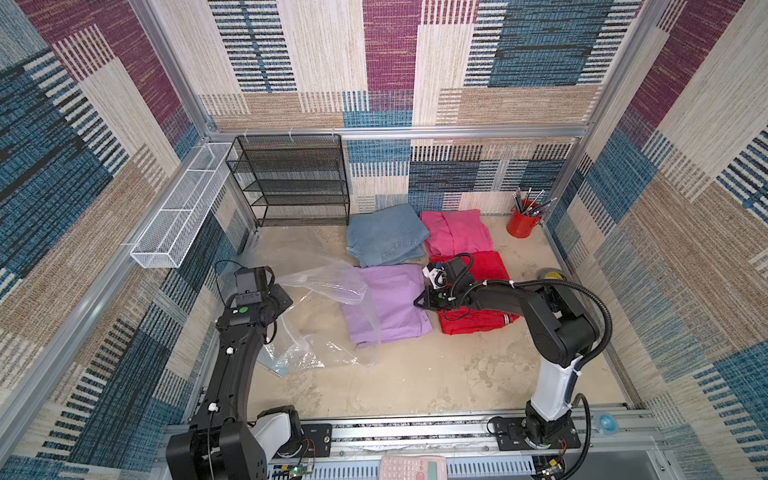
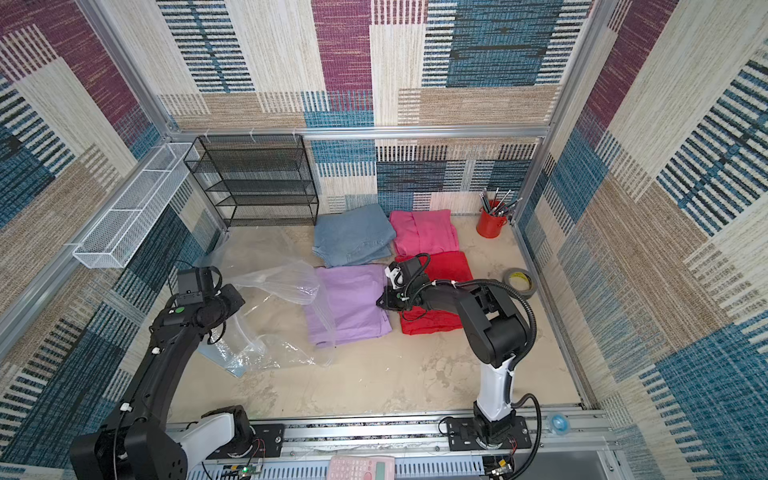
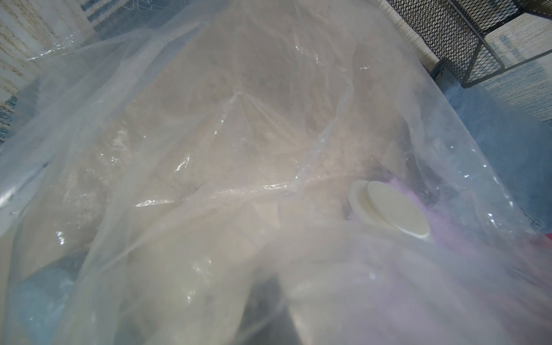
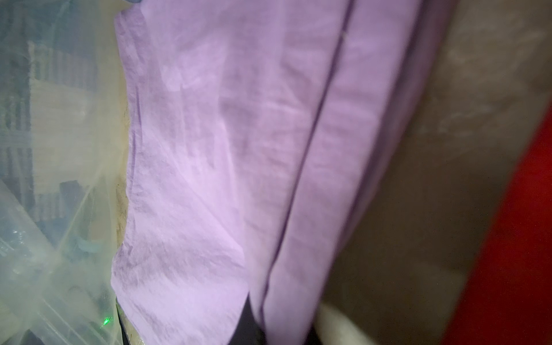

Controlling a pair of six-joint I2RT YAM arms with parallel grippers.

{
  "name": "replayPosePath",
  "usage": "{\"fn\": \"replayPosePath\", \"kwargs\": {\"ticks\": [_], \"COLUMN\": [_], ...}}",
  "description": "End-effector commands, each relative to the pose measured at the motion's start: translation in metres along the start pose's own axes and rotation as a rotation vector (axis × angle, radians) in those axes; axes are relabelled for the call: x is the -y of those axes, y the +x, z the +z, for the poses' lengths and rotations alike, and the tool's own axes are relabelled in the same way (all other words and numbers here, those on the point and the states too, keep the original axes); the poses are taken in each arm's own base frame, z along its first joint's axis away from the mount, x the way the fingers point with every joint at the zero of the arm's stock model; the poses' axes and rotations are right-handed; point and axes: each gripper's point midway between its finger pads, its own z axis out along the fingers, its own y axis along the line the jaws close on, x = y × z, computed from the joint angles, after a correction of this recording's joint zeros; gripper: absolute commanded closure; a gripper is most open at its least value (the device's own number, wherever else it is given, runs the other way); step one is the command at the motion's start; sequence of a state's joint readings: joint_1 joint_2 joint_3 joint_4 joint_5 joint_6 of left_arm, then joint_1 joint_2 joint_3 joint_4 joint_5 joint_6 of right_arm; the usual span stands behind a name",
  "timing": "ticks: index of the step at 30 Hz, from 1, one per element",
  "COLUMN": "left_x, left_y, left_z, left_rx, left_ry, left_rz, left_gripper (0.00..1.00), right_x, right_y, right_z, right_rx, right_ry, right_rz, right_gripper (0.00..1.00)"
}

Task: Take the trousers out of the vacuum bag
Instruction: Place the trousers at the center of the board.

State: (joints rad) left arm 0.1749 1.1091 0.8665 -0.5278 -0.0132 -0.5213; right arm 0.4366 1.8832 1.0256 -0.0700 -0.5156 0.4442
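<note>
**Two-sided grip**

Carpet-patterned walls [image 1: 415, 62] are enclosing the beige desk [image 1: 415, 374]. The lilac trousers [image 1: 392, 305] are lying mid-desk, lengthwise front-to-back, left edge under the vacuum bag [image 1: 328, 282]. The right gripper [image 1: 419, 302] is pinching their right edge; the left gripper [image 1: 284, 300] is clutching the bag.

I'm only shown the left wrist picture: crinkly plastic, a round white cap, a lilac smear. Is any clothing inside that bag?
Observer: Just part of one. In both top views the lilac trousers lie mostly outside. Only their end toward the left arm is under the vacuum bag plastic.
Operator: Are there other clothes?
Observer: Three, all outside the bag: denim trousers, pink trousers and red trousers, lying folded next to the lilac pair.
Operator: Is anything holding the lilac ones?
Observer: The right gripper is shut on their edge nearest the red pair.
</note>
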Motion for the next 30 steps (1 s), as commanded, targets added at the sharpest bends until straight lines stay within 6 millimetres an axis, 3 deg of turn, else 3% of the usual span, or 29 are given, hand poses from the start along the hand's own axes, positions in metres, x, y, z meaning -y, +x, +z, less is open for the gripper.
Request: {"fn": "replayPosePath", "kwargs": {"ticks": [1, 4, 10, 13, 16, 19, 23, 25, 28, 30], "left_x": [0.005, 0.006, 0.007, 0.007, 0.006, 0.014, 0.024, 0.031, 0.039, 0.043], "left_y": [-0.001, -0.001, 0.006, 0.015, 0.025, 0.035, 0.051, 0.060, 0.071, 0.074], "left_z": [0.001, 0.002, 0.001, 0.000, -0.001, -0.003, -0.009, -0.015, -0.028, -0.039], "left_rx": [0.005, 0.000, -0.025, -0.052, -0.073, -0.118, -0.187, -0.226, -0.271, -0.276], "left_ry": [0.025, 0.031, 0.049, 0.062, 0.076, 0.130, 0.192, 0.234, 0.281, 0.314], "left_rz": [-0.002, -0.002, 0.007, 0.009, 0.011, 0.024, 0.055, 0.076, 0.116, 0.135], "left_gripper": [1.00, 1.00, 1.00, 1.00, 1.00, 1.00, 1.00, 0.83, 0.38, 0.19], "right_x": [0.013, 0.008, -0.045, -0.068, -0.088, -0.108, -0.141, -0.163, -0.189, -0.202], "right_y": [-0.002, -0.005, -0.032, -0.041, -0.050, -0.060, -0.073, -0.076, -0.076, -0.075], "right_z": [-0.006, -0.012, -0.051, -0.073, -0.097, -0.121, -0.140, -0.141, -0.133, -0.124], "right_rx": [0.021, 0.036, 0.133, 0.179, 0.232, 0.281, 0.332, 0.344, 0.336, 0.317], "right_ry": [0.051, 0.032, -0.095, -0.142, -0.172, -0.201, -0.225, -0.239, -0.271, -0.295], "right_rz": [0.002, -0.008, -0.084, -0.105, -0.127, -0.148, -0.199, -0.232, -0.266, -0.277], "right_gripper": [0.93, 0.83, 0.51, 0.26, 0.09, 0.01, 0.00, 0.00, 0.00, 0.00]}}
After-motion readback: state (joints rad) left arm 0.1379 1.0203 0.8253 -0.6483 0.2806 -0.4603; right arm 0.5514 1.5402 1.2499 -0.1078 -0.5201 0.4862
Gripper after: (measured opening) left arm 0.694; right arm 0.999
